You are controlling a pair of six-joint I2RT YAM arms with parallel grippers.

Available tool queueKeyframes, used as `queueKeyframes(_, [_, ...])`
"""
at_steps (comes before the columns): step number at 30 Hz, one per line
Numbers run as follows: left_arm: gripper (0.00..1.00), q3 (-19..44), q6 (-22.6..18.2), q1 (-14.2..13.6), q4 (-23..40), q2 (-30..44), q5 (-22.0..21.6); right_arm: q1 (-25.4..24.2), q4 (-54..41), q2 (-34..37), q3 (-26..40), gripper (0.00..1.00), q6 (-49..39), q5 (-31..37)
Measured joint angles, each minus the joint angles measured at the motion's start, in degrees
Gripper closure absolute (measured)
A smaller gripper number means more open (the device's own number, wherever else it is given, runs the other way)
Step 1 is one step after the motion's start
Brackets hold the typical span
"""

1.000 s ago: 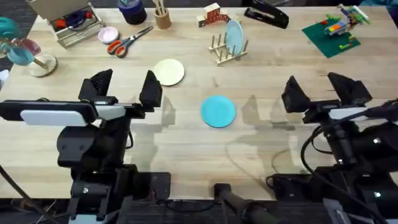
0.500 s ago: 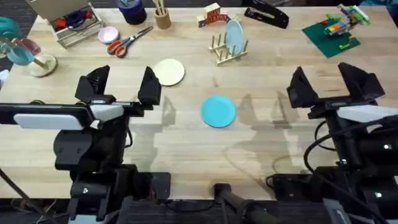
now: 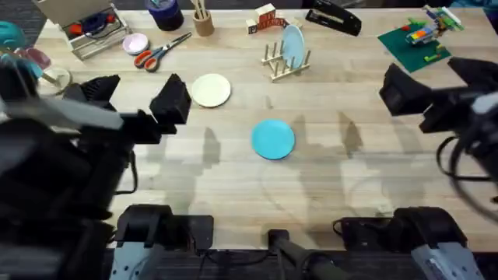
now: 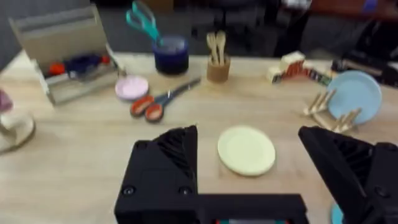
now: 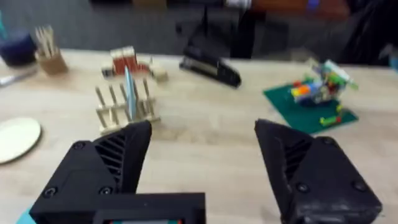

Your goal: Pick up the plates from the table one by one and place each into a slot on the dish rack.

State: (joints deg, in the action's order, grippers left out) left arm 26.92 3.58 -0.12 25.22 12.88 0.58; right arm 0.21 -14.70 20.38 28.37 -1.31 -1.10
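At the left of the large light wooden plank table (image 3: 233,194), the left arm's black two-finger gripper (image 3: 136,97) hangs above the surface with its fingers spread wide and nothing between them. A pair of orange-handled scissors (image 3: 156,50) and a small pink round dish (image 3: 135,43) lie at the far left edge, beyond that gripper. Just beyond its fingers, the cream-yellow round flat plastic plate (image 3: 211,89) lies flat on the wood; the left wrist view shows the same plate (image 4: 247,150) framed between the two open fingers. Nearer the middle, the turquoise-blue round flat plastic plate (image 3: 273,139) lies flat, apart from the cream one and untouched by either arm. Farther back stands the small light wooden dish rack with upright dowel pegs (image 3: 282,62), holding a pale blue plate (image 3: 293,43) upright in one slot. A black stapler (image 3: 333,19) and a green base with coloured bricks (image 3: 420,37) sit at the far right. The right arm's black two-finger gripper (image 3: 443,85) hovers over the right side, fingers wide apart, holding nothing.
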Motion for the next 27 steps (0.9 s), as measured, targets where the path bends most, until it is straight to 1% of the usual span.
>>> queueKeyframes(5, [0.01, 13.13, 1.24, 0.0, 13.13, 12.76, 0.02, 0.0, -13.68, 12.84, 12.95, 0.005, -0.01, -0.01])
queueKeyframes(9, [0.01, 21.95, 1.59, 0.0, 22.42, 23.53, 0.72, 0.0, -21.23, 21.28, 20.22, 0.005, -0.01, 0.0])
queueKeyframes(12, [0.008, 26.06, 1.63, 0.0, 26.65, 30.47, 1.37, 0.0, -24.44, 26.56, 24.0, 0.005, -0.01, 0.0])
queueKeyframes(14, [0.009, 27.87, 1.63, 0.0, 28.45, 34.72, 1.52, 0.0, -25.41, 29.32, 25.6, 0.006, -0.02, 0.0])
queueKeyframes(17, [0.008, 28.97, 1.65, 0.0, 29.09, 39.4, 1.61, 0.0, -25.68, 31.71, 26.47, 0.006, -0.01, 0.0])
queueKeyframes(20, [0.008, 29.02, 1.72, 0.0, 29.07, 42.25, 1.81, 0.0, -25.98, 32.96, 26.6, 0.005, -0.01, -0.01])
queueKeyframes(25, [0.017, 29.02, 2.98, 0.0, 29.06, 44.83, 4.3, 0.0, -26.16, 33.25, 26.66, 0.005, -0.01, 0.0])
queueKeyframes(26, [0.198, 29.02, 3.23, 0.0, 29.06, 44.97, 4.68, 0.0, -26.18, 33.25, 26.66, 0.005, -0.01, 0.0])
queueKeyframes(27, [0.332, 29.02, 3.33, 0.0, 29.04, 45.03, 4.98, 0.0, -26.18, 33.27, 26.66, 0.005, -0.01, 0.0])
